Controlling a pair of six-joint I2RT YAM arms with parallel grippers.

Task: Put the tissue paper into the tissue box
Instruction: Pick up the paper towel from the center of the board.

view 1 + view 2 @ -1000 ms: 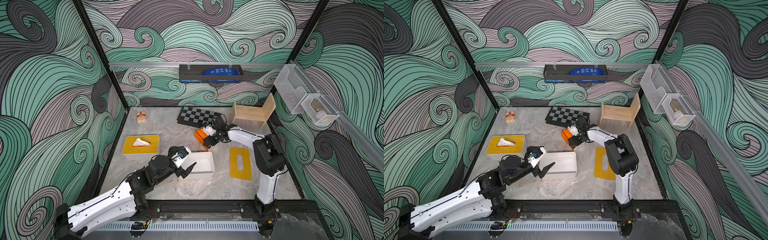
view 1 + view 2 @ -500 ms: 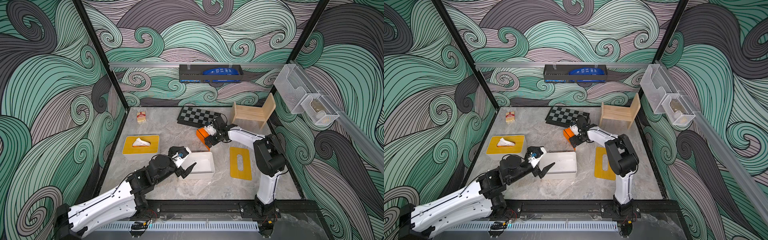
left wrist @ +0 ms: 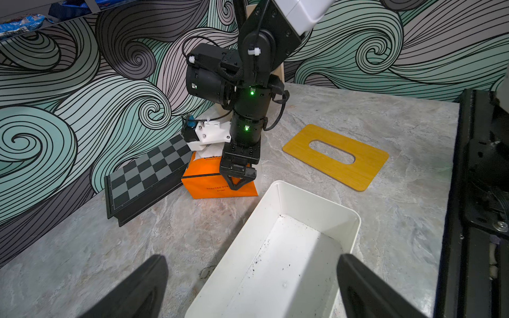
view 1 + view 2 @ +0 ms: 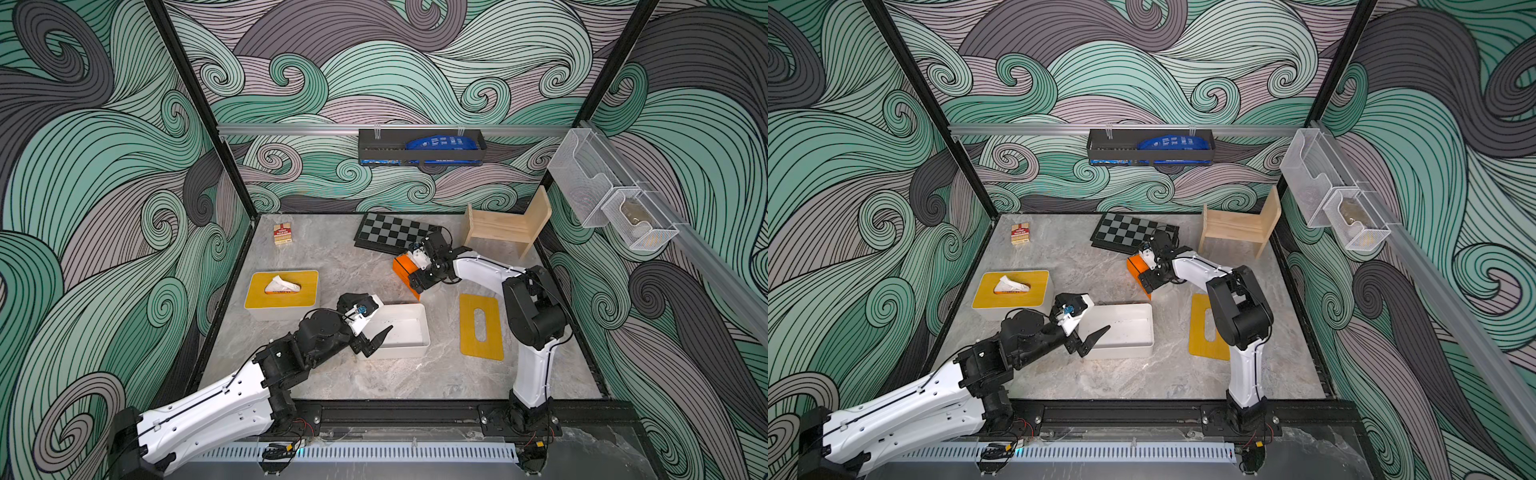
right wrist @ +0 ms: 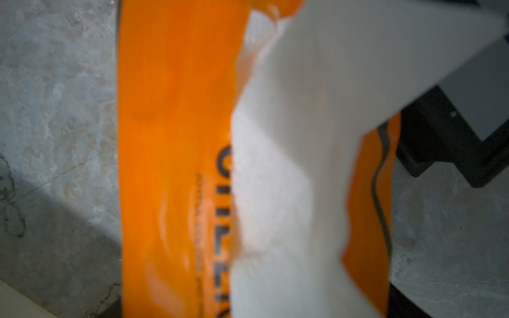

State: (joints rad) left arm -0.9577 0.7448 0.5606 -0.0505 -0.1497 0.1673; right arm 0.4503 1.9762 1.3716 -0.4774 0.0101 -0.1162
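The orange tissue pack (image 3: pixel 212 183) lies flat on the marble table (image 4: pixel 332 257), just beside a corner of the folded chessboard (image 4: pixel 390 237) and apart from the open white tissue box (image 4: pixel 403 352). A white tissue (image 5: pixel 289 165) sticks up out of the pack's top. The right gripper (image 3: pixel 238 180) is down on the end of the pack nearest that box, pointing at the table. The left wrist view shows it side-on and the right wrist view is a blur filled by the pack, so I cannot tell how far its jaws stand apart or whether they have hold of the pack. The left gripper (image 3: pixel 251 260) hovers low at one end of the white tissue box with its jaws spread wide, 1 of its 2 fingers (image 3: pixel 148 278) to each side of that end, clamping nothing. The box's floor is flecked with dark specks. Its slotted yellow lid (image 4: pixel 494 332) lies flat on the table beside it, on the right arm's side. A second lidded box (image 4: pixel 266 297) stands near the left wall
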